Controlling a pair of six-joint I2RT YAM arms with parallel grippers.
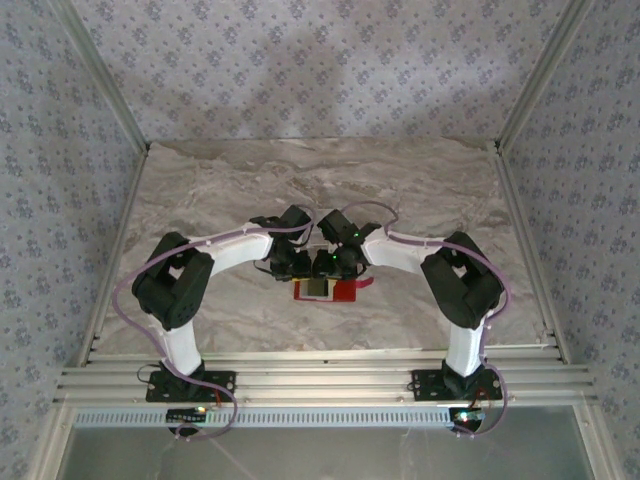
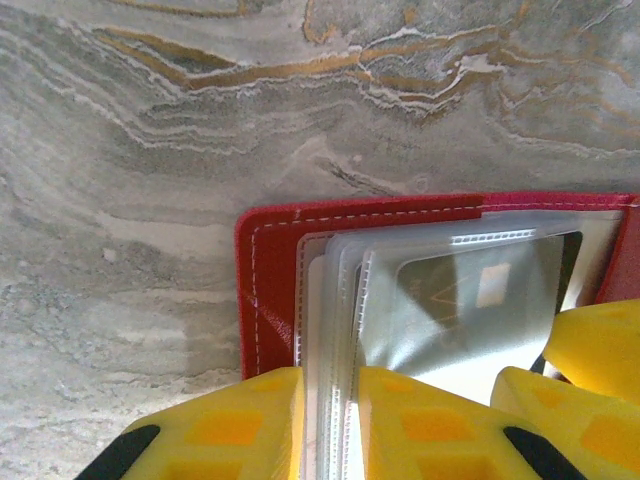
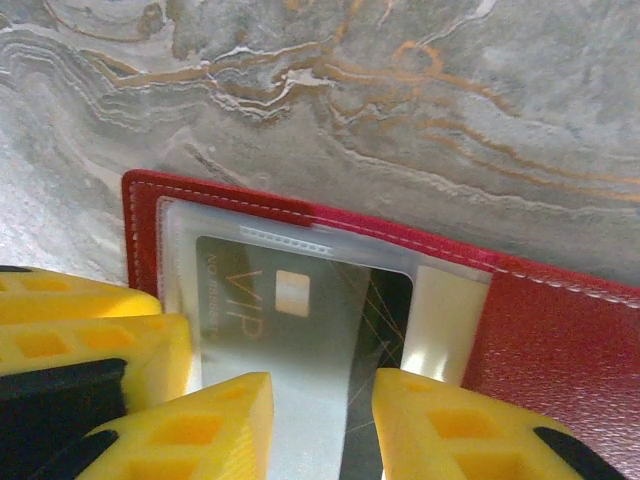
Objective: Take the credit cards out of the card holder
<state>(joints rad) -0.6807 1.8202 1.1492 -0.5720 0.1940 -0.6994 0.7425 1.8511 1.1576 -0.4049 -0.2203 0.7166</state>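
Observation:
The red card holder (image 1: 345, 293) lies open on the marble table, its clear inner pockets facing up. My left gripper (image 2: 330, 425) is shut on the left edges of those plastic pockets, next to the red cover (image 2: 268, 280). A dark credit card (image 3: 300, 310) with gold "VIP" lettering and a chip sits inside a frosted pocket. My right gripper (image 3: 320, 425) stands open just over this card, one finger over its middle and the other at its right edge. In the top view both grippers, left (image 1: 298, 268) and right (image 1: 335, 268), meet over the holder.
The marble tabletop (image 1: 240, 190) stretches behind and beside the holder. Patterned walls and metal rails enclose it. In the left wrist view the right gripper's yellow fingers (image 2: 600, 350) sit close at the right; the left gripper's fingers (image 3: 90, 340) crowd the right wrist view's left.

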